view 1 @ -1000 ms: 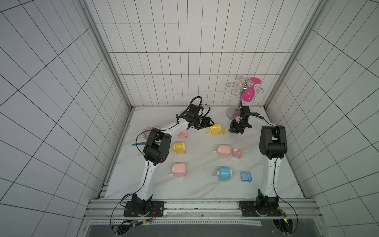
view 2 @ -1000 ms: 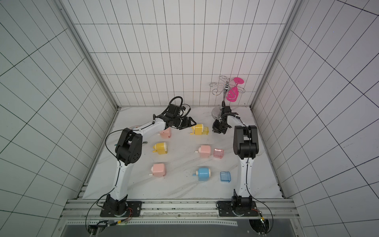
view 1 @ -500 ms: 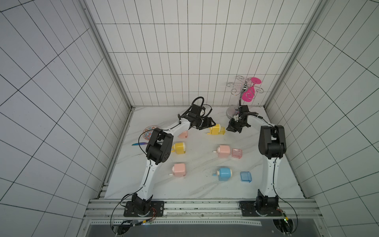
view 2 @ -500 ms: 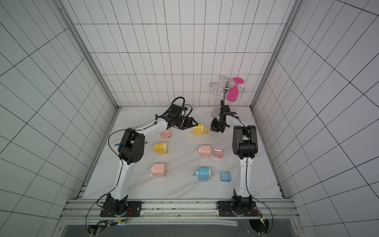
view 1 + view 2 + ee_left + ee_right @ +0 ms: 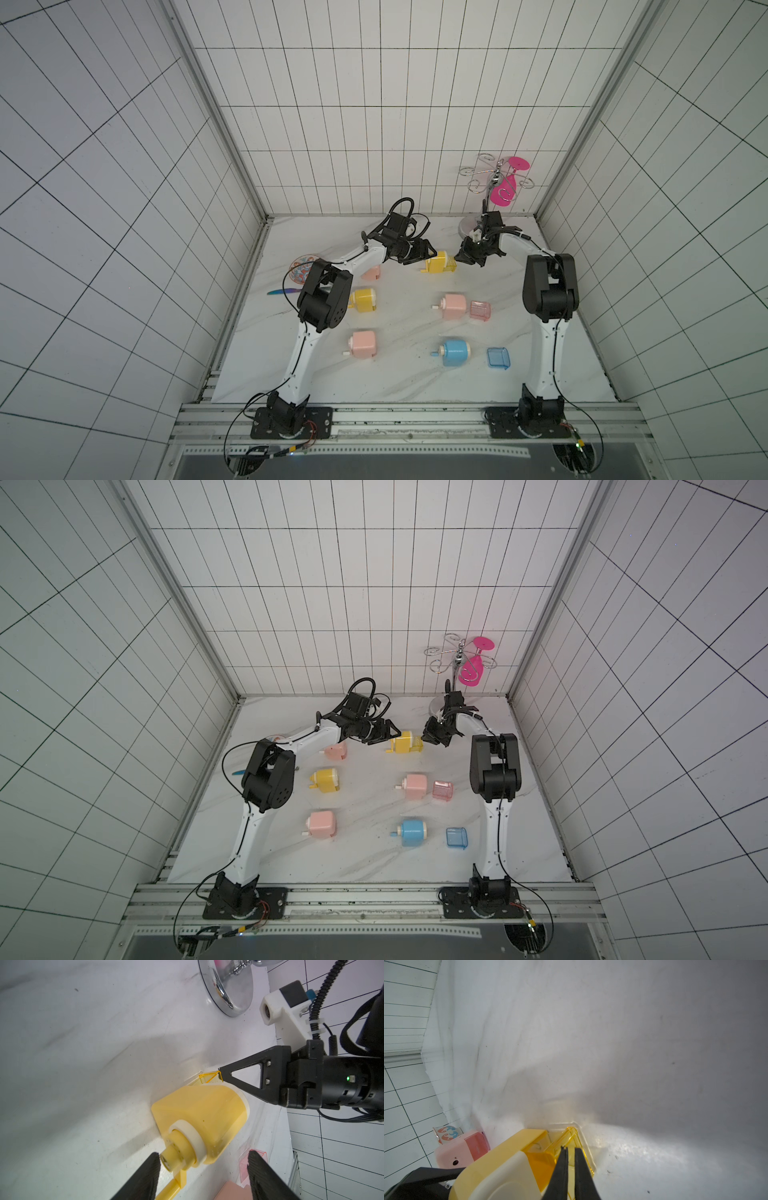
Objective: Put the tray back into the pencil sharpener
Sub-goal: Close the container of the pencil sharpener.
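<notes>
**Yellow tray part-way into its sharpener, pinched by the right jaws**

The yellow pencil sharpener (image 5: pixel 436 264) sits at the far middle of the white marbled table (image 5: pixel 395 374), between the two grippers. Its body is opaque, glossy plastic, boxy with rounded corners, with a cream collar and a crank at one end. At the other end the tray (image 5: pixel 571 1138), thin-walled translucent amber plastic, stands partly inside the sharpener's cavity with one corner sticking out.

The right gripper (image 5: pixel 570 1148) has its black fingers nearly together, clamped on the tray's wall. The left gripper (image 5: pixel 204 1153) is spread wide, one finger just beside the crank hub, the other clear of the body.

Nearer the robot's base, a pink translucent tray (image 5: pixel 480 311) lies just beside a pink sharpener (image 5: pixel 453 306). A blue translucent tray (image 5: pixel 498 358) lies near a blue sharpener (image 5: pixel 456 352). Whether either tray holds anything cannot be told.

A chrome stand (image 5: pixel 228 987) with a mirror-bright round base stands in the far right corner.
</notes>
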You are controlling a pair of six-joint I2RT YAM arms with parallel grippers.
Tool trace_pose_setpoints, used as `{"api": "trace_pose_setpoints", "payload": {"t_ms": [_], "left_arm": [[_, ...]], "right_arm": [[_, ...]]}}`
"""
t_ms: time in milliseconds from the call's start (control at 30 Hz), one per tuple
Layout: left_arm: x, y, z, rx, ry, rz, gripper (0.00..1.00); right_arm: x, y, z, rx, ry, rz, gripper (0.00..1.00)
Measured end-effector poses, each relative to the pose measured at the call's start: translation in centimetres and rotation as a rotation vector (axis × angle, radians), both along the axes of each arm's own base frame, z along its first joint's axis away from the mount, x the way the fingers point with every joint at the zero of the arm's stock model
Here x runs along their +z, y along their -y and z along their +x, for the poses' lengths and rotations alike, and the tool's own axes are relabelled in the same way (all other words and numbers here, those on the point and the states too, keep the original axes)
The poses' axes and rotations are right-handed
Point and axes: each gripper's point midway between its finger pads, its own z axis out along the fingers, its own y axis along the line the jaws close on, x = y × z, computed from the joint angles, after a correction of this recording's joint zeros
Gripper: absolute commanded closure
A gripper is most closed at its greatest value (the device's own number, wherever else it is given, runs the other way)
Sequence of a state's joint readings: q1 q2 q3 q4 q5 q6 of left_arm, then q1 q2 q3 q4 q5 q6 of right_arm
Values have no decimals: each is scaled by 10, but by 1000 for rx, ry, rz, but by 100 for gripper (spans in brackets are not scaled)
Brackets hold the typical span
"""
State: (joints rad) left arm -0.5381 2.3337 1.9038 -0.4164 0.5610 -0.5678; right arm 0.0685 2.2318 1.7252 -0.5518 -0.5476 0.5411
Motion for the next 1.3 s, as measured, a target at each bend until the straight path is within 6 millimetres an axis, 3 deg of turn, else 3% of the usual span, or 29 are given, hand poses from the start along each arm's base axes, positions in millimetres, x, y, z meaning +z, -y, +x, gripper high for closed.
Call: {"api": "trace_pose_setpoints", "payload": {"t_ms": [767, 1000, 1300], "left_arm": [[-2, 2, -2, -10, -10, 3, 30], [-4, 1, -4, -12, -18, 10, 30], [0, 2, -3, -13, -13, 7, 30]], "right_arm": [[3, -15, 0, 1, 5, 109, 91], [4, -4, 0, -54, 18, 125, 84], [6, 7, 5, -92, 28, 124, 92]]}}
